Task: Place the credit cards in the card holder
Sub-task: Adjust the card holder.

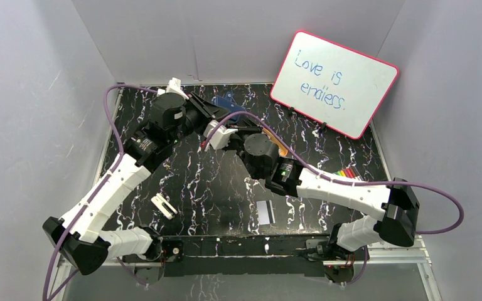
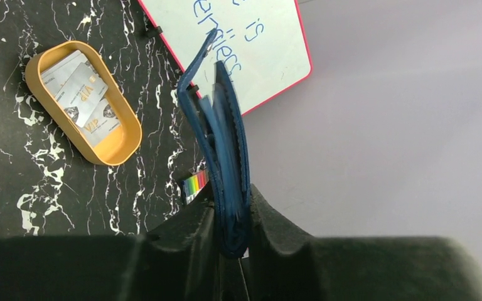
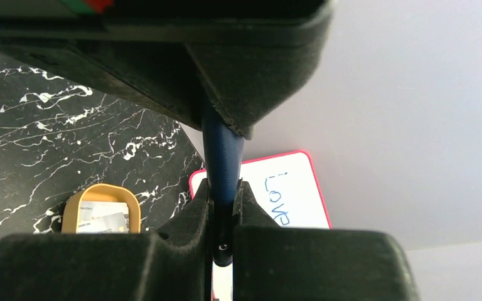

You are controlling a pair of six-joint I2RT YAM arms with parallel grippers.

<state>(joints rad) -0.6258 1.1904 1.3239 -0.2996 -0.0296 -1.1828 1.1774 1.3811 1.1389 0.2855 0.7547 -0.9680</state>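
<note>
The navy-blue card holder (image 2: 223, 150) is held edge-on above the table, partly spread open. My left gripper (image 2: 232, 197) is shut on its lower edge. My right gripper (image 3: 224, 188) is shut on a navy flap of the card holder (image 3: 222, 157), just under the left gripper's body. In the top view both grippers meet at the back middle, left (image 1: 216, 108) and right (image 1: 229, 125), with the card holder (image 1: 229, 100) between them. Pale credit cards (image 2: 85, 103) lie in the tin. One card with a dark stripe (image 1: 264, 212) lies on the table near the front.
The oval golden-orange tin (image 2: 116, 147) stands on the black marbled table, mostly under the right arm in the top view. A pink-framed whiteboard (image 1: 332, 81) leans at the back right. Marker pens (image 1: 346, 172) lie right of centre. A small white object (image 1: 163, 205) lies front left.
</note>
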